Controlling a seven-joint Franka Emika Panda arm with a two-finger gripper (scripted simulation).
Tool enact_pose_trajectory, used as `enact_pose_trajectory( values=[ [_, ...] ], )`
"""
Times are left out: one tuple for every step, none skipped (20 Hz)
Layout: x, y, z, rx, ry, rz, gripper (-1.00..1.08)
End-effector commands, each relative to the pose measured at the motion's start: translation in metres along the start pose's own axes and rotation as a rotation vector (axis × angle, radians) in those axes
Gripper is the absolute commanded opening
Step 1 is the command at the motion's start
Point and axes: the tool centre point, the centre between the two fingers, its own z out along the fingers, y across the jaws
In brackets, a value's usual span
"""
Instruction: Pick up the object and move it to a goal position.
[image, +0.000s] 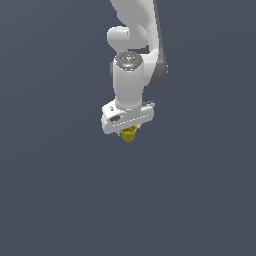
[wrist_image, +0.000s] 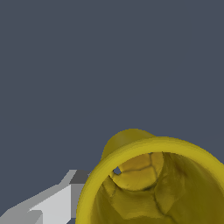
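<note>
The white tool (image: 128, 125) near the middle of the frame looks closed on the small yellow cup (image: 129, 134). Picking up seems done; moving it to the goal remains.

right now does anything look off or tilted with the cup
Nothing stands out. The yellow cup sits right under the white tool, only partly hidden by it in the exterior view. The wrist view looks into the cup's open mouth; its inside looks uneven and patchy, with no clear damage. Whether it is tilted cannot be told.
</note>
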Motion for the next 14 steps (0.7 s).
enact_pose_trajectory(
  values=[
    [0.002,0.01,-0.027,0.0,0.001,0.0,-1.0],
    [0.003,0.014,-0.038,0.0,0.001,0.0,-1.0],
    [0.004,0.017,-0.048,0.001,0.001,-0.001,-1.0],
    [0.005,0.021,-0.058,0.001,0.001,-0.001,-1.0],
    [0.006,0.025,-0.068,0.001,0.001,-0.001,-1.0],
    [0.007,0.029,-0.078,0.001,0.001,-0.001,-1.0],
    [0.007,0.033,-0.088,0.001,0.001,-0.001,-1.0],
    [0.008,0.037,-0.099,0.001,0.001,-0.001,-1.0],
    [0.009,0.041,-0.108,0.001,0.001,-0.001,-1.0],
    [0.01,0.045,-0.118,0.001,0.001,-0.001,-1.0],
    [0.011,0.048,-0.128,0.001,0.001,-0.001,-1.0],
    [0.012,0.052,-0.138,0.001,0.001,-0.001,-1.0],
    [0.013,0.056,-0.147,0.001,0.001,-0.001,-1.0],
    [0.014,0.059,-0.156,0.0,0.001,-0.001,-1.0]
  ],
)
